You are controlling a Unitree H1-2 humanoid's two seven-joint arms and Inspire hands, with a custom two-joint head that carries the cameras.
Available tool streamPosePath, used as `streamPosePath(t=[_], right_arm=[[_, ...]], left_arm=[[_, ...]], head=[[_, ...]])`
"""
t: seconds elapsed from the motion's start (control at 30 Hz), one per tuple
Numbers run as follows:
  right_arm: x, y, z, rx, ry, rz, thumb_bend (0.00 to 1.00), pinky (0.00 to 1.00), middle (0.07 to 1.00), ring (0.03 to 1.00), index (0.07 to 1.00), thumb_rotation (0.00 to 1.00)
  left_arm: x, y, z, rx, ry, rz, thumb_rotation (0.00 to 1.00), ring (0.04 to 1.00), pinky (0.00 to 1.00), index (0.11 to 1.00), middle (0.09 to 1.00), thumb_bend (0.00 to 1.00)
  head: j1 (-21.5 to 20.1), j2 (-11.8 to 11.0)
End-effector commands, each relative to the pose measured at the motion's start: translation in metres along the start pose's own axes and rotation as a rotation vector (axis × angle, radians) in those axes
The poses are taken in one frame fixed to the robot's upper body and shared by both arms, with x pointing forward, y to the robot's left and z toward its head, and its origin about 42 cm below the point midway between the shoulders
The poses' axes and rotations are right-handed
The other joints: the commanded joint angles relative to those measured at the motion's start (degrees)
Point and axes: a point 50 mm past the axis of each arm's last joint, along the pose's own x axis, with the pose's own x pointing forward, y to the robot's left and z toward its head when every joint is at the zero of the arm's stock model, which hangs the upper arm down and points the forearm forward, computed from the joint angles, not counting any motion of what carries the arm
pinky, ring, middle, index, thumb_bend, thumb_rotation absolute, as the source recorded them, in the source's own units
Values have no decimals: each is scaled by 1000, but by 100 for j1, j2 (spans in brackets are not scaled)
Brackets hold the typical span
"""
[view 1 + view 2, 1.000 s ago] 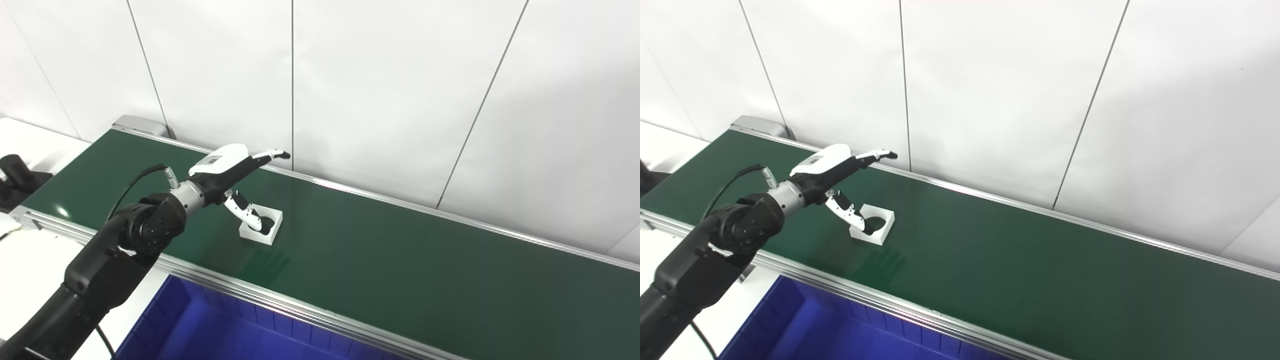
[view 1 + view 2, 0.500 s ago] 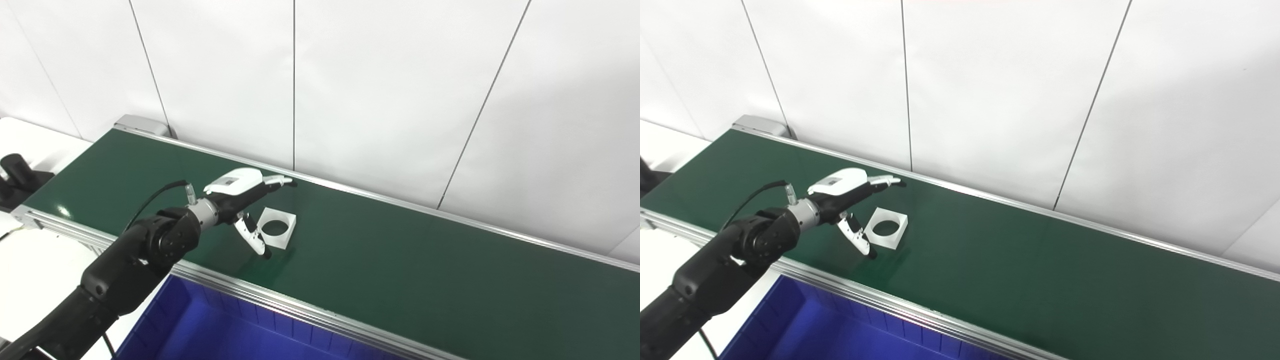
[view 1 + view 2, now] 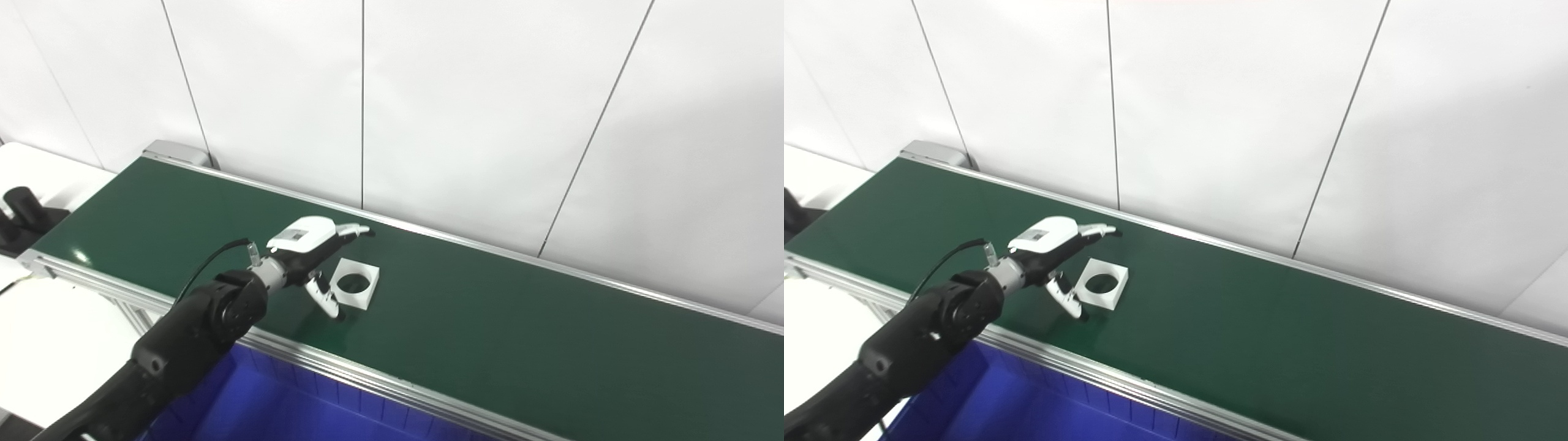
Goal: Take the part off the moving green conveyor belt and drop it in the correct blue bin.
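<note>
A white square part [image 3: 356,286] with a round hole lies flat on the green conveyor belt [image 3: 490,318]. My left hand [image 3: 312,251] hovers low over the belt just left of the part, open, its fingers [image 3: 352,231] stretched past the part's far side and its thumb [image 3: 324,299] reaching down at the near left corner. Nothing is held in it. The same part [image 3: 1102,288] and left hand [image 3: 1053,248] show in the right eye view. My right hand is out of view.
A blue bin [image 3: 294,410] sits below the belt's near aluminium rail [image 3: 380,383]. A white panelled wall [image 3: 429,110] runs behind the belt. A black fixture [image 3: 21,217] stands on the white surface at far left.
The view has shifted slightly. My left hand dropped lower and went right along the belt; its thumb was above the part and now rests beside the part, which lies flat.
</note>
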Motion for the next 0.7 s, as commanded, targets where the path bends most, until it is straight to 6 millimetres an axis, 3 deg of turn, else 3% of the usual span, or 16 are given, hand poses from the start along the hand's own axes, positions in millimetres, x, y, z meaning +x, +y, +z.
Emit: streamPosePath(t=[0.0,0.4,0.67], right_arm=[[2,-4,14,-17,-84,-20,866,722,822,775,870,1],[-1,-4,15,-12,-94,-24,862,710,825,774,871,2],[-2,-3,19,-12,-88,-30,863,714,827,778,871,7]], left_arm=[[12,17,7,24,-48,89,68,887,821,901,925,798],[32,9,12,21,-26,102,91,854,755,898,905,752],[39,4,17,-54,-75,58,70,876,825,886,909,800]], head=[[-7,2],[-2,56],[-24,119]])
